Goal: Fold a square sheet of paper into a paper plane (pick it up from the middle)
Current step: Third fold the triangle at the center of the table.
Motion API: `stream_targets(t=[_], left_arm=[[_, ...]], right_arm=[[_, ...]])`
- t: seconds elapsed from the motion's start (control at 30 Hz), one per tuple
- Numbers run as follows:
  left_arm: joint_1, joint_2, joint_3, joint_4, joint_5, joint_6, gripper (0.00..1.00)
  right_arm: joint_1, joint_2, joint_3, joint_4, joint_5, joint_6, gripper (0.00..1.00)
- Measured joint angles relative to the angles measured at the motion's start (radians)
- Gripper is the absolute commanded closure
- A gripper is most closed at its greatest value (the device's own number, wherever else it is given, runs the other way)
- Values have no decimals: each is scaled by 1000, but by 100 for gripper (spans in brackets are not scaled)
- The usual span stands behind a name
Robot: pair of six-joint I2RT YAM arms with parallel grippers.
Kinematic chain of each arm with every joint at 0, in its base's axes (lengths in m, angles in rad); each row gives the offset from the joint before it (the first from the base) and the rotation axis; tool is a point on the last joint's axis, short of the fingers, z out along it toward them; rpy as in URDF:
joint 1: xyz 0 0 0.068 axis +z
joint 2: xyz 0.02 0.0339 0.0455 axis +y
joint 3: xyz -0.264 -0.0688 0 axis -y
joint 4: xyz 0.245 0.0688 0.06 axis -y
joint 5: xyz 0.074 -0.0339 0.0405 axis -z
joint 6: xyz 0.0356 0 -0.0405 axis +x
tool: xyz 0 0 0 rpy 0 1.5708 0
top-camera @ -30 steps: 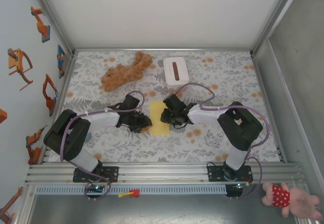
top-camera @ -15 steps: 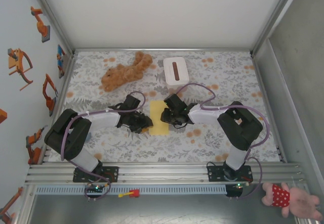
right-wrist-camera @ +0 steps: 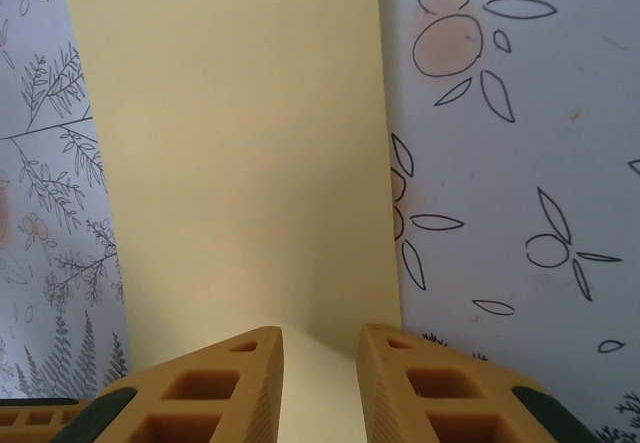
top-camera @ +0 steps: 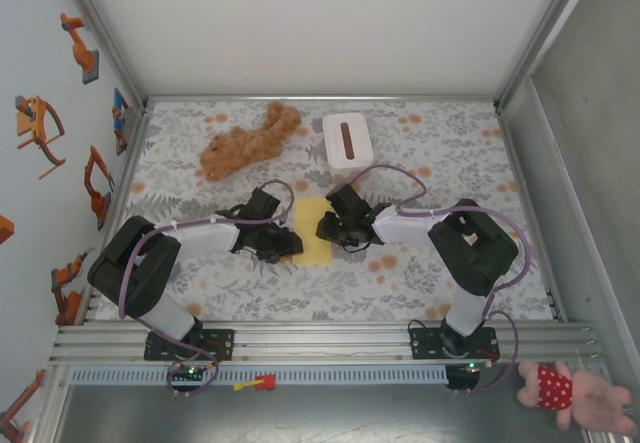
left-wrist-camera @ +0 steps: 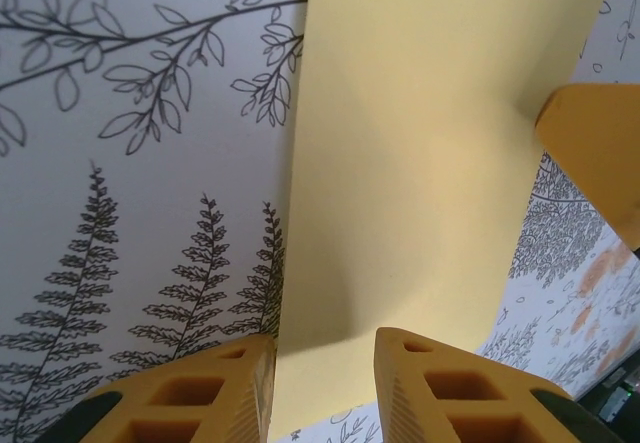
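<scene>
**Pale-yellow square sheet of paper point(top-camera: 311, 221) flanked by two part-open claws**

Top external view: the paper lies flat on the flower-patterned table point(top-camera: 440, 273), just below the centre of the frame. It reads as a tall, narrow strip, so it may already be folded once lengthwise, though the layers cannot be made out. The left gripper point(top-camera: 289, 247) sits at its lower left edge and the right gripper point(top-camera: 323, 231) at its right edge. The two face each other across the paper, probably so that one side can be pinned while the other is worked. A brown plush toy point(top-camera: 248, 141) and a white box point(top-camera: 347, 140) rest well apart toward the upper middle, out of the way.

Left wrist view: the paper runs from the top of the frame down into the gap between the orange fingers point(left-wrist-camera: 205, 393). These stand apart, wider than a thin sheet needs, so nothing is clamped. The sheet looks slightly bowed, with a soft shadow along its left side. At the right edge of the frame another orange finger point(left-wrist-camera: 598, 158), most likely the other arm's, touches the far edge.

Right wrist view: the paper fills the upper centre, with printed cloth on both sides. The fingers point(right-wrist-camera: 205, 393) at the bottom are likewise apart, the sheet's near edge lying in the gap. This looks like a position taken before a pinch at the edge, not a grip.
</scene>
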Motion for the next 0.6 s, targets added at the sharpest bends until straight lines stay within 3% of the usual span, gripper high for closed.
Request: stream_targets(t=[0.3, 0.6], left_arm=[[-12, -7, -3, 67, 42, 4, 65], [37, -11, -3, 117, 90, -36, 64]], right_arm=[[-1, 0, -3, 5, -3, 7, 73], [-3, -2, -12, 21, -3, 8, 73]])
